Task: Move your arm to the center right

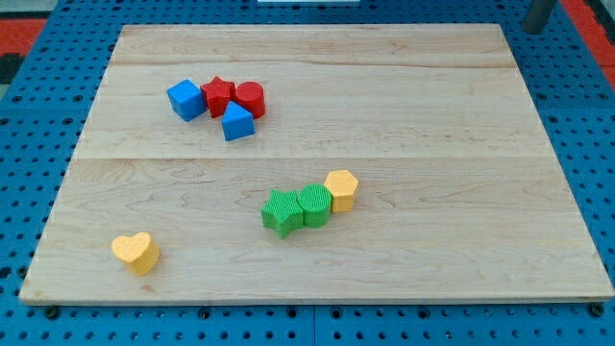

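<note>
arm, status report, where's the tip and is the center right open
My tip at the view's top right, just past the board corner. No block touched. Nearest on the way: yellow hexagon, beside the green blocks, left of center right.

Colours on the wooden board

The board point(404, 106) is pale tan wood with thin darker lines running across it, and it lies on a bright blue table point(29, 135) dotted with little dark holes. Near the board's top left corner sit a blue cube point(185, 99), a red star block point(218, 95), a red round block point(250, 99) and a blue block point(237, 122) with a slanted top. Near the middle of the bottom edge are a green star block point(282, 212) and a green round block point(314, 204), both with fine ridged stripes, and a yellow six-sided block point(341, 189). A yellow heart block point(135, 252) lies by the bottom left corner. A dark grey rod point(538, 14) shows at the top right corner; it is my tip.
</note>
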